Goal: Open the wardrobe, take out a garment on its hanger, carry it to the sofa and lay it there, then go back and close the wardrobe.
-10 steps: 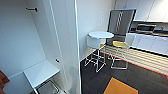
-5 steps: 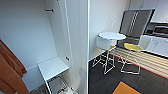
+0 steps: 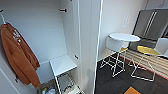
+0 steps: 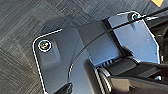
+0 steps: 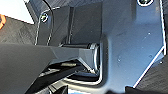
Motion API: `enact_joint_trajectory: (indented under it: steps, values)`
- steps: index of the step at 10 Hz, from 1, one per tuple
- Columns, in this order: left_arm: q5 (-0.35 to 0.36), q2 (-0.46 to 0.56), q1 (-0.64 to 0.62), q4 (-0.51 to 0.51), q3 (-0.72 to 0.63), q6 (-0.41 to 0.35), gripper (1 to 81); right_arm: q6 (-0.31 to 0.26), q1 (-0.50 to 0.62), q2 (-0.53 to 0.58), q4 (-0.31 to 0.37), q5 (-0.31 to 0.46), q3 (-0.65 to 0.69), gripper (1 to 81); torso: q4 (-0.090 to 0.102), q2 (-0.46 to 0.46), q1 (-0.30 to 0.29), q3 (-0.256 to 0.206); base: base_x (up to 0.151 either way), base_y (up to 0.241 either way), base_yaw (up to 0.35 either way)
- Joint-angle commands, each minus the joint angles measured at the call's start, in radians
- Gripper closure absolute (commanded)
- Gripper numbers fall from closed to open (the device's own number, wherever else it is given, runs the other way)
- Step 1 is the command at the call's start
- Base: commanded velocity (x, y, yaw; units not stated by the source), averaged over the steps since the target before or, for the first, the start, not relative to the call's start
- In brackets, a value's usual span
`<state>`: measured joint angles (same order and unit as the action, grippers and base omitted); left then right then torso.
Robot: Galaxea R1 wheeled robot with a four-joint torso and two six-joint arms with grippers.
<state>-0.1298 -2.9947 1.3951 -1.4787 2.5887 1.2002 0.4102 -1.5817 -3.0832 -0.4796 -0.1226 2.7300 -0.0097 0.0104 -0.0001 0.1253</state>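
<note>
The wardrobe point(image 3: 50, 32) stands open close in front of me in the head view, its white inside bare at the back. One white door point(image 3: 87, 45) is swung out edge-on towards me at the middle. Inside at the left a rust-orange top point(image 3: 18, 57) with white print hangs from a thin white hook point(image 3: 2, 17). A white shelf point(image 3: 62, 65) sits low in the wardrobe, with small items point(image 3: 48, 90) below it. The wrist views show dark robot plates point(image 4: 100, 50) point(image 5: 130, 45) over grey carpet point(image 4: 20, 25).
Right of the open door stand a round white table point(image 3: 124, 37), a white wire-legged stool point(image 3: 113, 45) and a chair with a yellow seat point(image 3: 150, 50). A steel refrigerator point(image 3: 150, 23) is behind them. Dark carpet point(image 3: 112, 85) lies between door and chairs.
The camera has swung left and closer to the wardrobe. The table and chairs slid to the right of the picture, and the rust-orange top came into view at the left.
</note>
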Motion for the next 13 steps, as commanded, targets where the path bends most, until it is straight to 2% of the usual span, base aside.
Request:
enact_joint_trajectory:
  steps: [1, 13]
  values:
    - [-0.040, 0.000, -0.048, -0.014, -0.002, -0.010, 1.0, -0.004, 0.027, -0.013, 0.001, 0.047, -0.004, 1.0, 0.000, 0.000, 0.000, 0.000, 0.000, 0.000, 0.296]
    - [-0.040, -0.003, -0.046, -0.014, -0.002, -0.011, 1.0, -0.004, 0.027, -0.018, 0.001, 0.047, -0.001, 1.0, 0.000, 0.000, 0.000, 0.000, 0.000, 0.000, 0.294]
